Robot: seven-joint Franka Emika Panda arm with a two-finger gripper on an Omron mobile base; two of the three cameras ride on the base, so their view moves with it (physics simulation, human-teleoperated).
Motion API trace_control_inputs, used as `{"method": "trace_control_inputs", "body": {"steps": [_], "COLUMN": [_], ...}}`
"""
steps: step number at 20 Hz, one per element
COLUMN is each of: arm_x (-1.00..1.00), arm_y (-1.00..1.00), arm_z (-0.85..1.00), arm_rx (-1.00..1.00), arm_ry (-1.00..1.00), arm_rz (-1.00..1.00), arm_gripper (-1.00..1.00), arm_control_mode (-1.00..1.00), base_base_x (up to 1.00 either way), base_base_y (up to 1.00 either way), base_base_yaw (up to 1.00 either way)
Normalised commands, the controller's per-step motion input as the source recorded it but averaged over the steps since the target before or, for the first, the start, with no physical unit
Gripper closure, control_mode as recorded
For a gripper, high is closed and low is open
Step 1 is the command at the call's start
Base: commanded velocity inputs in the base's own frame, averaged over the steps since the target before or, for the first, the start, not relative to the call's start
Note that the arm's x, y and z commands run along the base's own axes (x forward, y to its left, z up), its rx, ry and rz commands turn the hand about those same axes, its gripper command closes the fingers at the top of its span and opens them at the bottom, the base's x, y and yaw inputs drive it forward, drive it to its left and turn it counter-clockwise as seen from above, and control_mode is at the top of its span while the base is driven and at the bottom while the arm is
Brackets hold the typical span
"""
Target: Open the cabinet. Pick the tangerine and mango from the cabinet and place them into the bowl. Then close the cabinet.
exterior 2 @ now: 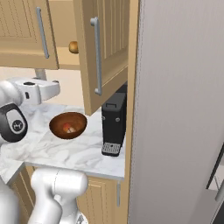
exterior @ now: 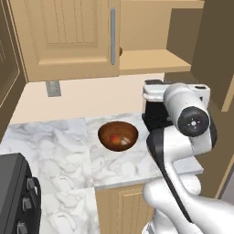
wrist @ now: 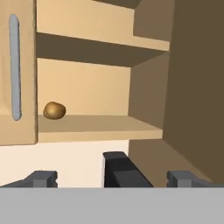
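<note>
Hand view, pincer [wrist: 111, 178]: jaws spread wide, nothing held, aimed at the open cabinet [wrist: 144, 78].
Fruit on shelf: a round orange-brown fruit [wrist: 54, 110] is seen on the lower shelf, near the closed left door; which fruit cannot be told.
Bowl [exterior: 118, 135]: set on the marble counter [exterior: 59, 151] below the cabinet, one reddish fruit already inside.
Obstacles: a dark appliance [exterior 2: 113, 124] stands just beside the bowl; the swung-out right door [exterior 2: 103, 52] overhangs it.

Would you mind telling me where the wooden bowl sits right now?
The bowl rests on the marble counter, below the cabinet and left of the black appliance.
</note>
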Motion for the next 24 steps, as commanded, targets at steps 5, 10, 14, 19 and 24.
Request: {"method": "trace_control_inputs", "body": {"steps": [5, 10, 14, 19, 24], "arm_x": [-1.00, -1.00, -0.42, -0.01, 0.00], "arm_y": [-0.93, -0.78, -0.24, -0.06, -0.02], "arm_z": [0.00, 0.00, 0.01, -0.01, 0.00], "arm_rx": [0.07, 0.03, 0.01, 0.00, 0.04], "arm_ry": [0.00, -0.03, -0.08, -0.09, -0.25], "arm_rz": [0.18, 0.07, 0.03, 0.03, 0.01], "arm_gripper": [-1.00, -1.00, -1.00, -1.00, -1.00], "arm_control_mode": [-1.00, -1.00, -1.00, -1.00, -1.00], "base_base_x": [0.00, 0.00, 0.00, 0.00, 0.00], "base_base_y": [0.00, 0.00, 0.00, 0.00, 0.00], "base_base_yaw": [0.00, 0.00, 0.00, 0.00, 0.00]}}
